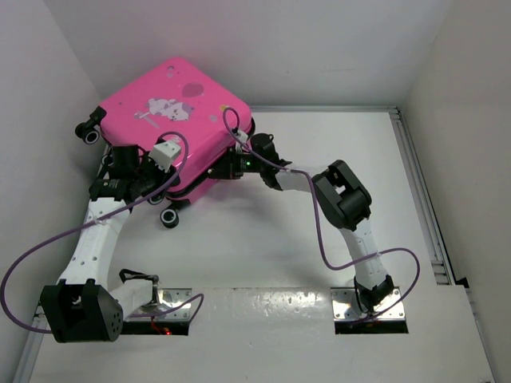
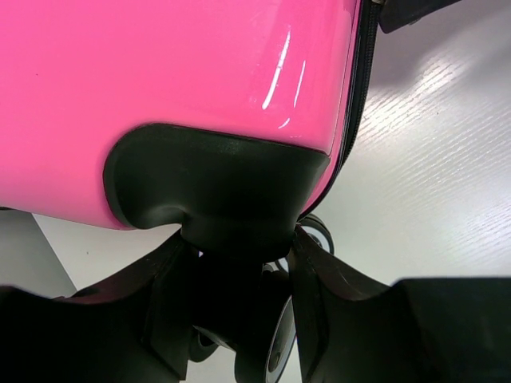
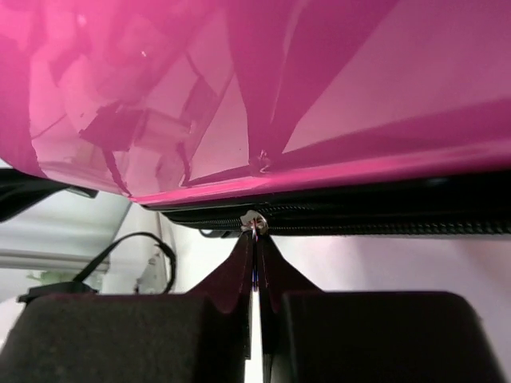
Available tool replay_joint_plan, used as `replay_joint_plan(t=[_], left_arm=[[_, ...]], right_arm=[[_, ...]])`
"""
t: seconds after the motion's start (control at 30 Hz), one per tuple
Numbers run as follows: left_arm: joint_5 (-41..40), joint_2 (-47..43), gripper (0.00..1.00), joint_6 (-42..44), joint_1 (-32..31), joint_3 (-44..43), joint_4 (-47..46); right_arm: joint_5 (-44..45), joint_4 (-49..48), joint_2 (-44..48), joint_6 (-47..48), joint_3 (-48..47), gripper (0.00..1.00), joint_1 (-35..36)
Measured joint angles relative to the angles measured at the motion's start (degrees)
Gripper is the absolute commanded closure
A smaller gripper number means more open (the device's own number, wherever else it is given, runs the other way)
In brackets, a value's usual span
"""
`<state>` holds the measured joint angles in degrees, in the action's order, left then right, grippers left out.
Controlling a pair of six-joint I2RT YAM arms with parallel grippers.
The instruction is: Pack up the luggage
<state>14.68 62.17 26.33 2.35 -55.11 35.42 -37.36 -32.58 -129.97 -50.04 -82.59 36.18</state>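
Observation:
The pink suitcase [image 1: 172, 120] lies flat and closed at the far left of the table, with white cartoon print on top. My left gripper [image 1: 121, 163] is at its near-left side. In the left wrist view the pink shell [image 2: 160, 72] fills the top, and the gripper [image 2: 239, 271] is shut round a black wheel mount [image 2: 219, 191], with a wheel [image 2: 279, 351] below it. My right gripper [image 1: 231, 165] is at the near edge. In the right wrist view it [image 3: 255, 238] is shut on the silver zipper pull [image 3: 254, 220] of the black zipper [image 3: 383, 227] under the shell [image 3: 319, 96].
Two wheels of the suitcase show at the far left [image 1: 89, 132] and the near corner [image 1: 169, 217]. White walls close in the table at the left, back and right. A metal rail [image 1: 423, 199] runs along the right side. Purple cables [image 1: 323, 239] loop over both arms.

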Motion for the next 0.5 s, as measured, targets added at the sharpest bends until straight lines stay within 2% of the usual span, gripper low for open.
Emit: replay_joint_plan(t=[0.13,0.23,0.27,0.47,0.5], left_arm=[[0.2,0.3,0.74,-0.4,0.0,0.0,0.1],[0.4,0.9,0.47,0.0,0.0,-0.9,1.2],[0.5,1.4,0.35,0.3,0.0,-1.5,1.8],[1.4,3.8,0.33,2.8,0.0,-3.3,7.3],[1.4,3.8,0.35,3.3,0.0,-3.3,7.5]], right_arm=[[0.0,-0.4,0.3,2.7,0.3,1.00,0.1],[0.3,0.2,1.1,5.4,0.5,1.00,0.3],[0.5,0.5,1.3,6.3,0.5,1.00,0.4],[1.4,1.9,2.1,10.2,0.9,1.00,0.6],[1.4,1.9,2.1,10.6,0.9,1.00,0.7]])
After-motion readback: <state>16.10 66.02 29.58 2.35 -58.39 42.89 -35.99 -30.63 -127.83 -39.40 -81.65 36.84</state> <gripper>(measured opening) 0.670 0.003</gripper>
